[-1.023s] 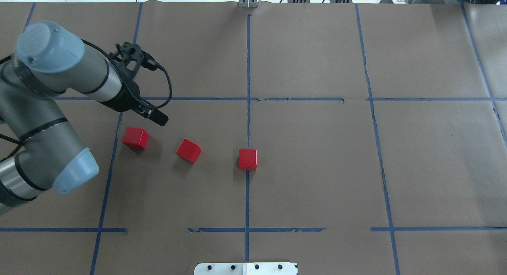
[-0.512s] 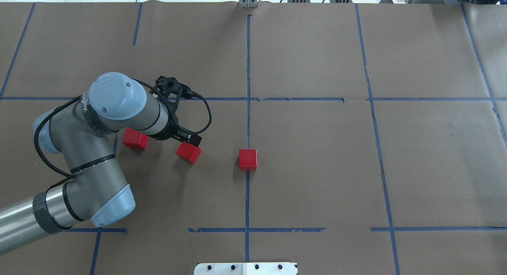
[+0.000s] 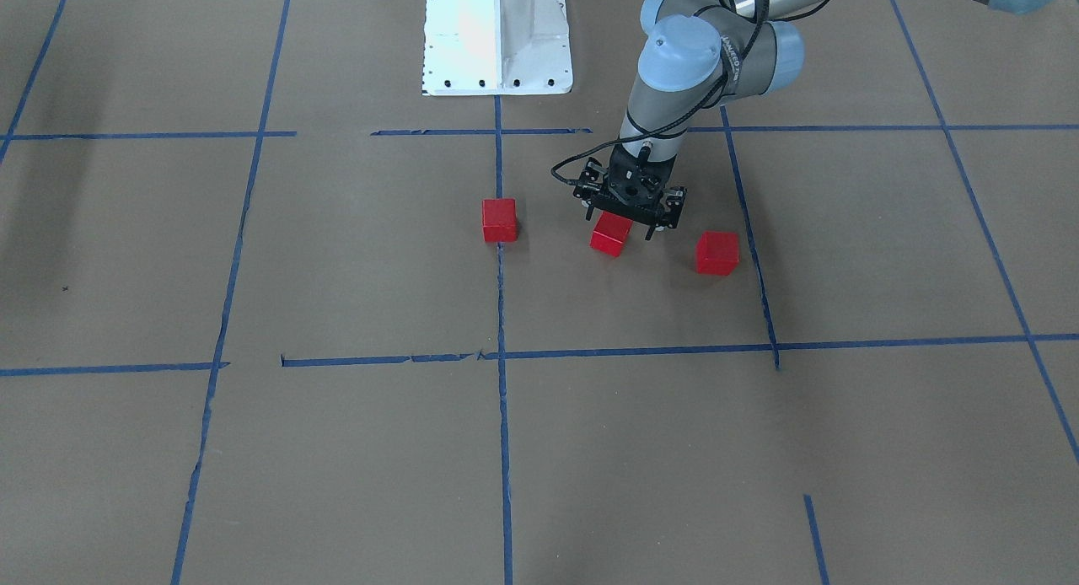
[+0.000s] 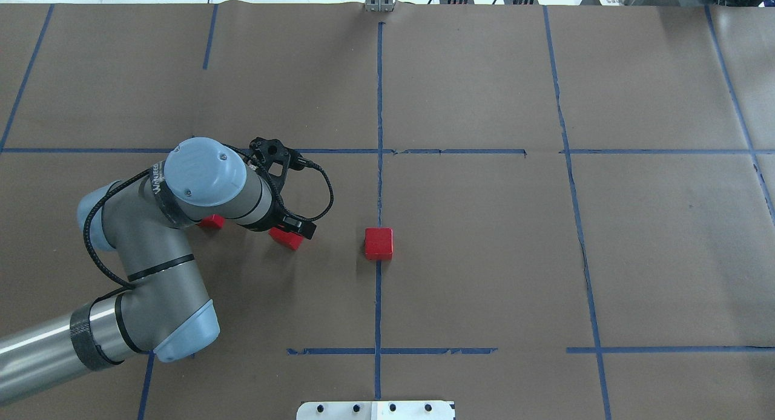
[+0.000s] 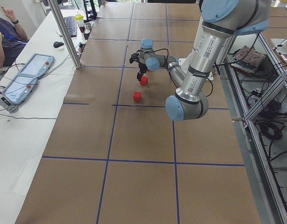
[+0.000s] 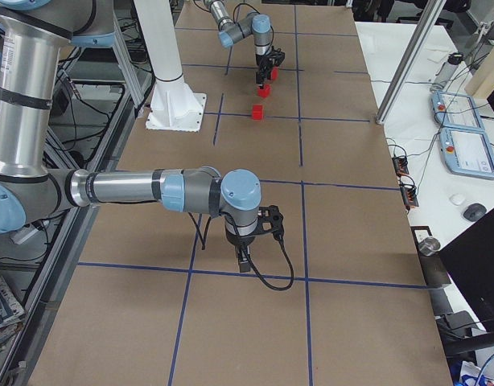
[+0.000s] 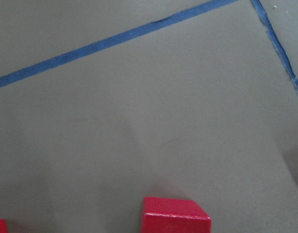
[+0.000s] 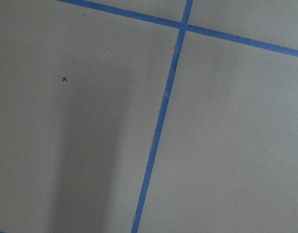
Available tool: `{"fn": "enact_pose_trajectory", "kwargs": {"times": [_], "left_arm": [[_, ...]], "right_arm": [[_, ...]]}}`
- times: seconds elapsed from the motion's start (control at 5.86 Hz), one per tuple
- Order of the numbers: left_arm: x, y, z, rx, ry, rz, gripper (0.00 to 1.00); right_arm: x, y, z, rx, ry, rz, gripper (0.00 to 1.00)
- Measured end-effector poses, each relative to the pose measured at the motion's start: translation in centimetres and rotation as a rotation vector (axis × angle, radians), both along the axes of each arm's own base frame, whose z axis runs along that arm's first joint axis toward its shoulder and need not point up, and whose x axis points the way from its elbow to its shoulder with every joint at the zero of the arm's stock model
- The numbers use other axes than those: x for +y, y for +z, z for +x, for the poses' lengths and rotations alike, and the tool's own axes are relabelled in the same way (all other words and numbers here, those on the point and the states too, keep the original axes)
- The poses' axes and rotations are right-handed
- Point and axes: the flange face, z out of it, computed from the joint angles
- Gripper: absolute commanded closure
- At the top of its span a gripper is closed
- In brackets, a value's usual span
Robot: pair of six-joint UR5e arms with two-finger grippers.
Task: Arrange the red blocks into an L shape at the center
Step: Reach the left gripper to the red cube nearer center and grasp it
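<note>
The left pincer [image 3: 625, 222] hangs open and empty, the middle red block [image 3: 610, 234] just beneath its tips on the counter [image 3: 337, 450]. Pick-up seems in hand: next, drop lower, close squarely, then carry it toward the end block [image 3: 499, 220] on the tape line [image 3: 501, 298] alongside.

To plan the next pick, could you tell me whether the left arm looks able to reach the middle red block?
Probably yes: the left tool hangs open right over the middle red block, with nothing between them.
</note>
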Motion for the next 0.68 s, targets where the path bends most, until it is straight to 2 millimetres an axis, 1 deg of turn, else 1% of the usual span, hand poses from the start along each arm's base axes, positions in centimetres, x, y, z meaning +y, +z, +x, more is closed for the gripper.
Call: {"fn": "enact_pose_trajectory", "kwargs": {"times": [0.17,0.51,0.68], "left_arm": [[-0.3,0.0,0.9,-0.008,-0.001,-0.003,0.0],[-0.8,0.3,2.5,-0.026,0.004,-0.013,0.06],[-0.6,0.7,3.0,-0.034,0.012,-0.018,0.12]], "right_arm": [[0.0,0.1,0.0,0.0,-0.001,-0.001,0.0],[0.0,0.2,0.0,0.001,-0.002,-0.004,0.0],[0.0,0.3,0.0,0.002,-0.002,-0.003,0.0]]}}
